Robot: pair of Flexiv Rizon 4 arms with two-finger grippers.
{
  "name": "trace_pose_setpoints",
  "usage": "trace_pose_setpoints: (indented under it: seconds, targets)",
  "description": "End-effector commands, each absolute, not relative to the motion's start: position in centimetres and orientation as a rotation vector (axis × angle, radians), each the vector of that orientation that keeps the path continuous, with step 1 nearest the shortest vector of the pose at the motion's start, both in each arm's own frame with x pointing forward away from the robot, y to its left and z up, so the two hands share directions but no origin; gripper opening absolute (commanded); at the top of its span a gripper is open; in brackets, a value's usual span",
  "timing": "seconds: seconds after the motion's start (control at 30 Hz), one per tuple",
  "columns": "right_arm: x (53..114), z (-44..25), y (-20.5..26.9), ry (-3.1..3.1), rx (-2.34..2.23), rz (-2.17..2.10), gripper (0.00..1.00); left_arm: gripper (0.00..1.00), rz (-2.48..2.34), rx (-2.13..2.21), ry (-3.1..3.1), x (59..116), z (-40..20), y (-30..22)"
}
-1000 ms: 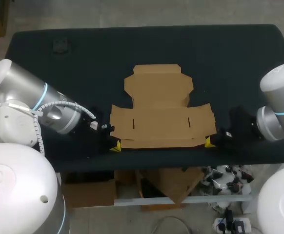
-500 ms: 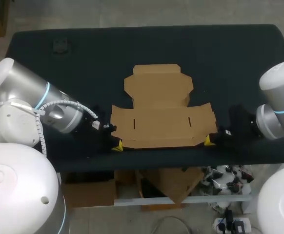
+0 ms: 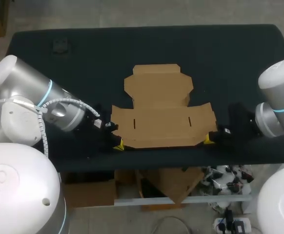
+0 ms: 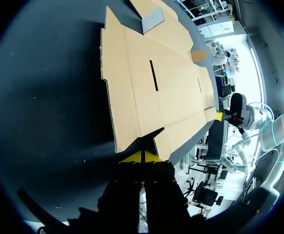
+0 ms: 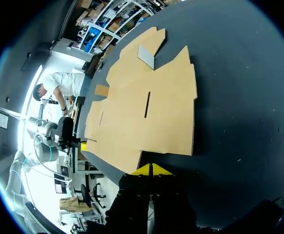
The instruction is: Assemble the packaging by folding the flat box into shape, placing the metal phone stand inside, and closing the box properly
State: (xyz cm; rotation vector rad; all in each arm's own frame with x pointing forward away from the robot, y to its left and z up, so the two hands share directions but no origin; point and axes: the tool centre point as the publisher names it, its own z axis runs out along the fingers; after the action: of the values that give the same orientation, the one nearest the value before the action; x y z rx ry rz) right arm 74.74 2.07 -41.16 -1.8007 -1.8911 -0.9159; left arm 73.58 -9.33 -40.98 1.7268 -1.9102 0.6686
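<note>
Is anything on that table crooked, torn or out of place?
Nothing stands out. The flat cardboard box lies square and looks undamaged on the table, with the left gripper and right gripper at its near corners.

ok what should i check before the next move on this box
1. Flat brown cardboard box lies unfolded on the dark table: ok.
2. Left pincer sits at the box's near left corner: ok.
3. Right pincer sits at the near right corner: ok.
4. Both pincers shut, tips together, holding nothing: ok.
5. Metal phone stand located: cannot tell; only a small dark object shows, near the table's far left corner.
</note>
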Motion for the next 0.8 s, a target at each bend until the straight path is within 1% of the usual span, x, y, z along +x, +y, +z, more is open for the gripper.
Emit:
trace_pose_setpoints:
  seconds: [0.03, 0.8]
  targets:
    - [75.0, -41.1, 2.3, -1.896, -1.798, -0.905, 0.0, 0.0, 0.637, 1.741, -1.927, 73.7, -40.7, -9.9]
    - [75.6, -40.7, 3.1, -1.928, -1.797, -0.867, 0.0, 0.0, 0.543, 1.779, -2.011, 74.3, -39.9, -11.1]
